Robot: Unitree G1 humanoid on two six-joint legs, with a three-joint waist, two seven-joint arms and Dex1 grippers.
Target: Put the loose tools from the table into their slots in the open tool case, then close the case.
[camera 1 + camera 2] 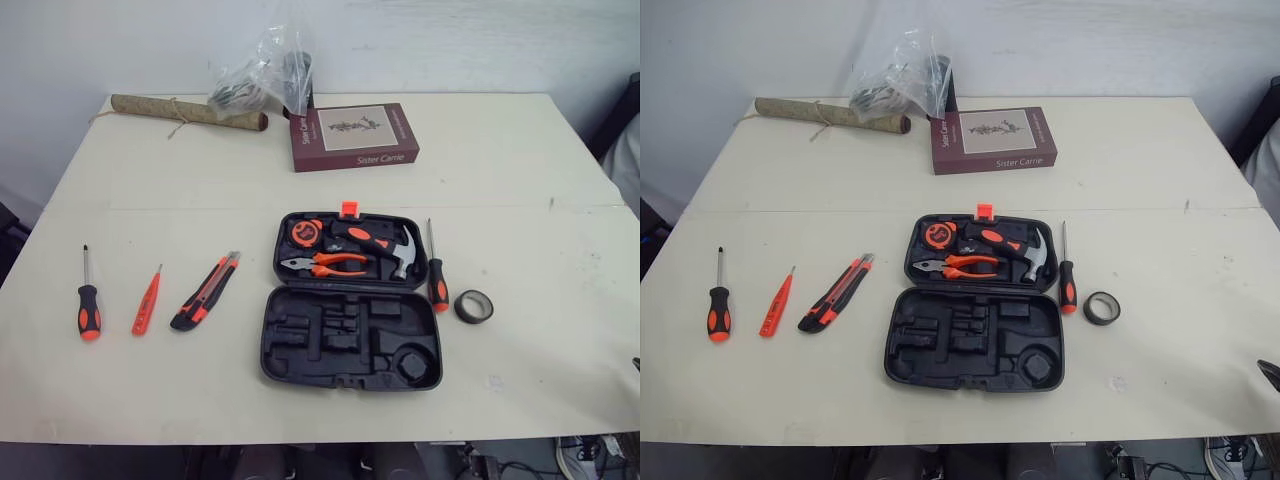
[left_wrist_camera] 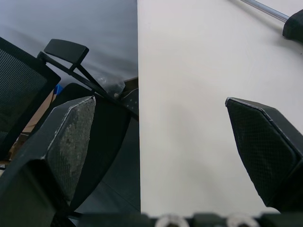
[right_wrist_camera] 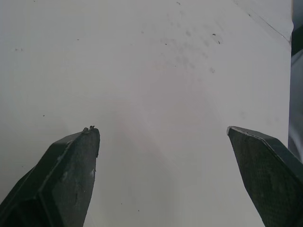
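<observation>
Left end effector and right end effector both gape wide, empty. On the worktop, left of the open tool case, lie a screwdriver, tester pen and utility knife, likely light and stiff (slim, low-lying); pinch each across its handle, mid-length.

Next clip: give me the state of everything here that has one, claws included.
tool case: open, flat, near half empty
hammer: slotted in case
pliers: slotted in case
tape measure: slotted in case
left screwdriver: loose on table
tester pen: loose on table
utility knife: loose on table
right screwdriver: loose, beside case
tape roll: loose, lying flat
book: closed
left claw: open, empty
right claw: open, empty
</observation>
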